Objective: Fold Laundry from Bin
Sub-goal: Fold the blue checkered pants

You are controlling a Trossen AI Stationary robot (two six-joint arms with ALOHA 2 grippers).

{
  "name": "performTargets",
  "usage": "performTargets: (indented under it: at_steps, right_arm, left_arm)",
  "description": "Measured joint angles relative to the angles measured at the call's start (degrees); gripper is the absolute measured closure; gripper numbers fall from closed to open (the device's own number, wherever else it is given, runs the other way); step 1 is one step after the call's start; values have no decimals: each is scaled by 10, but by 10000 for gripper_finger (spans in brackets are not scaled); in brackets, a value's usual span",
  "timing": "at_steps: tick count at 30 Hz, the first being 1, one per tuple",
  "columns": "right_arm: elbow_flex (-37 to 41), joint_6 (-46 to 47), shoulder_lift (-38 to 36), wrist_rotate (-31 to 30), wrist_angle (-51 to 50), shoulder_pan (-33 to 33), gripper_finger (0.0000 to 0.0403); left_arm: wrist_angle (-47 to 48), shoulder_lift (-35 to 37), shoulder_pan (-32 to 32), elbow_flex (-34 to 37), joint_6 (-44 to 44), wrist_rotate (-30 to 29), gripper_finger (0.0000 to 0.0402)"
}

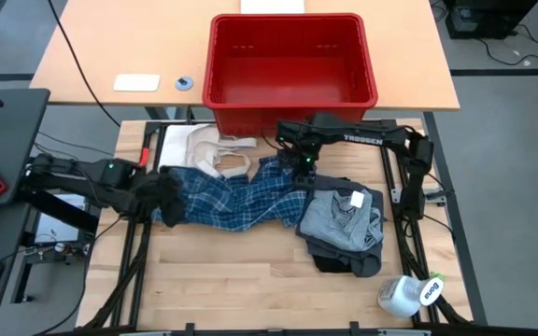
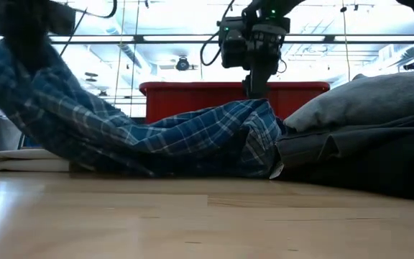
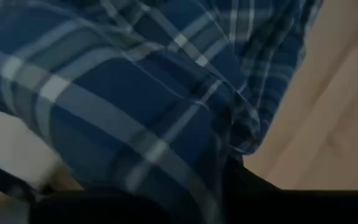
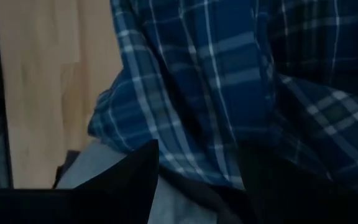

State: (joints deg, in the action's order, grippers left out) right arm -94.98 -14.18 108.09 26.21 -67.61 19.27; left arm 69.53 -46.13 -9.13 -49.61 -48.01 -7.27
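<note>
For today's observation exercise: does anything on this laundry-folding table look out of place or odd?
Yes. A clear plastic spray bottle with a white label lies tipped on its side at the wooden table's near right corner, away from the garments; a cleaning bottle is not laundry.

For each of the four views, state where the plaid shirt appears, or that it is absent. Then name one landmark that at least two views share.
High view: plaid shirt stretched across the table's middle.
Low view: it runs from upper left down to centre.
Left wrist view: it fills most of the frame.
Right wrist view: it covers the centre and right.
Shared landmark: red bin, behind the shirt in the low view.
</note>
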Motion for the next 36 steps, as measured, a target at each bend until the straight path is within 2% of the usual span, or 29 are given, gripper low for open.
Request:
performTargets:
  at_steps: [3, 7, 11, 14, 18, 20, 24, 27, 33, 36]
  right_arm:
    - [21, 20, -12, 9, 35, 0, 179]
    - [10, 37, -18, 11, 36, 0, 179]
    - [-32, 55, -21, -7, 1, 0, 179]
    - [-76, 56, -24, -44, -29, 0, 179]
    - [-138, 56, -24, -93, -29, -1, 179]
    - [-166, 59, -25, -109, -17, -1, 179]
    - [-221, 83, -24, -125, -1, 1, 179]
    - [-278, 103, -25, -140, -39, 11, 179]
    - [-399, 128, -28, -146, -134, 23, 179]
    - [-386, 146, -50, -144, -118, 16, 179]
  left_arm:
    - [-4, 0, 0, -29, 38, -29, 349]
    - [2, 0, 4, -72, 67, -28, 267]
    - [20, 0, 15, -145, 109, -26, 178]
    - [14, -13, 27, -209, 155, -71, 141]
    - [16, -66, 52, -273, 234, -139, 136]
    - [-3, -109, 68, -281, 280, -140, 142]
    - [-104, -219, 92, -278, 330, -72, 153]
    - [-152, -298, 109, -277, 361, -22, 159]
    - [-267, -425, 163, -277, 405, 11, 160]
    - [-346, -473, 188, -277, 406, 58, 151]
